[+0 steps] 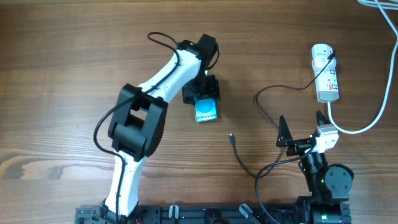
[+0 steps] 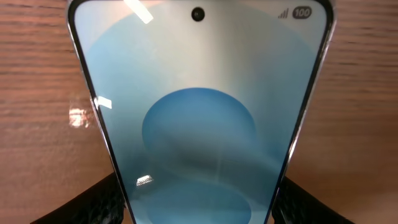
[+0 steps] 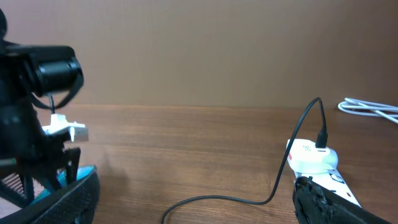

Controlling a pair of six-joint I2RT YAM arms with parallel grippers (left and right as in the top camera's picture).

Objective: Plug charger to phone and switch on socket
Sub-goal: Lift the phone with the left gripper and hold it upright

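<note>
The phone (image 1: 206, 111), with a cyan screen, is held tilted above the wooden table and fills the left wrist view (image 2: 199, 112). My left gripper (image 1: 202, 94) reaches over its far end, and its two black fingers (image 2: 199, 208) press on the phone's two long edges. The charger is a thin black cable (image 1: 239, 155) whose loose plug tip (image 1: 231, 136) lies on the table right of the phone. Its black plug (image 1: 332, 57) sits in the white socket (image 1: 325, 73) at the far right. My right gripper (image 1: 303, 127) is open and empty, near the front, below the socket. The cable (image 3: 249, 200) lies ahead of its fingers (image 3: 199, 211).
The socket's thick white cable (image 1: 373, 118) loops along the right edge of the table. In the right wrist view the left arm (image 3: 37, 93) stands at the left, and the socket (image 3: 311, 155) is at the right.
</note>
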